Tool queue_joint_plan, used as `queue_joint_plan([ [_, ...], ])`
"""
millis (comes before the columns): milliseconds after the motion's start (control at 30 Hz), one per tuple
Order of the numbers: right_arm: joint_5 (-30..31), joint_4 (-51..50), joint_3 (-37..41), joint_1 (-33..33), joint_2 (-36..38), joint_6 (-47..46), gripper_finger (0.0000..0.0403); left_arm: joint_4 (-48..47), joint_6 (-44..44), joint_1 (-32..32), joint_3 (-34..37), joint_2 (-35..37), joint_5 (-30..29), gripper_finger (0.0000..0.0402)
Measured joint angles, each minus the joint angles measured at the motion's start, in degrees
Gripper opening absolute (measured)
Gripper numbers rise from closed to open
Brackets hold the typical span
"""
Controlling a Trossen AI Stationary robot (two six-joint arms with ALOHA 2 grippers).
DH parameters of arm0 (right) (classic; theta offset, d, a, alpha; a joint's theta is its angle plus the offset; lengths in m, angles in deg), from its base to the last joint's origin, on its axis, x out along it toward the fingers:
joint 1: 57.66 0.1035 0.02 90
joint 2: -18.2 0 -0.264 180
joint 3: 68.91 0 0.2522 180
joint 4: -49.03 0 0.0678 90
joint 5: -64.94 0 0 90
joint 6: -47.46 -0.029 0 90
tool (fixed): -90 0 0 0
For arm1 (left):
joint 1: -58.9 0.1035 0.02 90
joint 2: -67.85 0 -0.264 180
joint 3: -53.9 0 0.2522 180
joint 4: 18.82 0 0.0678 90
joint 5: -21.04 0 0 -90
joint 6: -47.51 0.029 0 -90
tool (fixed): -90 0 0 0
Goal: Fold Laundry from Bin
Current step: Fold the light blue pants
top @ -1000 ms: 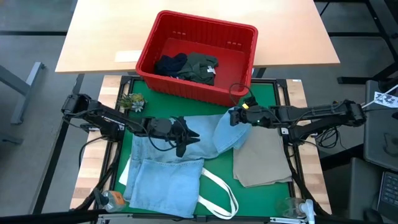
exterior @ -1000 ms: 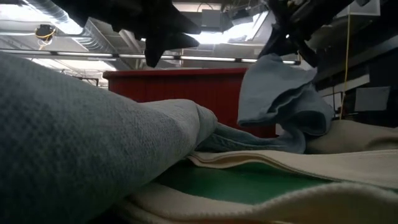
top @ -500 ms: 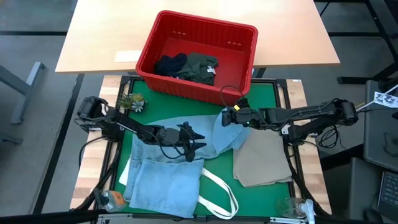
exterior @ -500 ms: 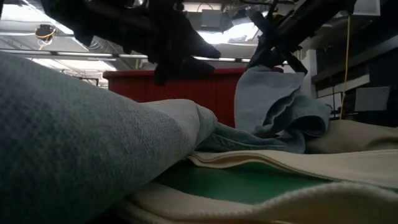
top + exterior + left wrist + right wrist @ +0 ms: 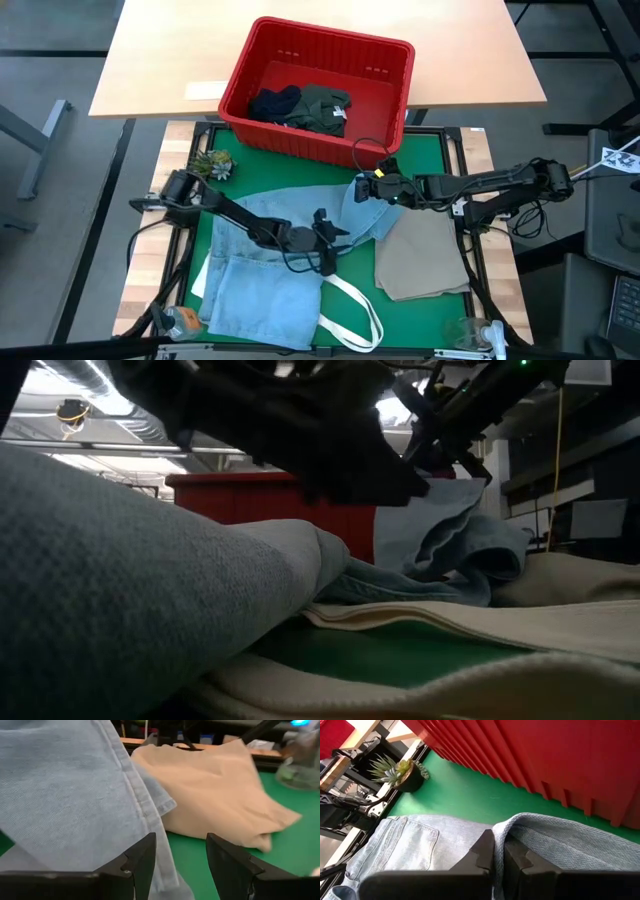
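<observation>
The light blue jeans (image 5: 265, 270) lie spread over the green mat (image 5: 430, 165) in front of the red bin (image 5: 315, 90), one leg end pinched up off the mat by the right gripper (image 5: 368, 188), whose fingers are clamped on the denim; the folded beige cloth (image 5: 425, 258) lies just beside them. Since a second ago the left gripper (image 5: 328, 240), fingers apart and empty, has moved from the jeans' middle toward the beige cloth. No writing is readable.
</observation>
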Motion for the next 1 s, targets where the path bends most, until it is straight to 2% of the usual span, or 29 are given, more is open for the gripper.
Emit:
queue_joint_plan([
  [233,0.0,-0.11,0.0,0.0,0.0,0.0,0.0015,-3.23,1.36,-0.28,-5.19,-5.28,-2.56,0.0168],
  [567,0.0,-0.09,0.0,0.0,0.02,-0.02,0.0015,-8.74,0.87,-0.11,-5.47,-6.67,-7.89,0.0168],
  [733,0.0,-0.09,0.0,0.04,0.04,-0.02,0.0015,-8.88,-0.89,1.26,-5.47,-6.67,-8.46,0.016],
  [867,0.0,-0.09,0.0,0.04,0.04,-0.02,0.0015,-9.41,-5.29,2.68,-5.47,-6.67,-8.45,0.0139],
  [1000,-0.86,-0.09,0.0,0.04,0.04,0.13,0.0015,-10.42,-6.73,3.53,-5.47,-6.67,-7.65,0.0093],
])
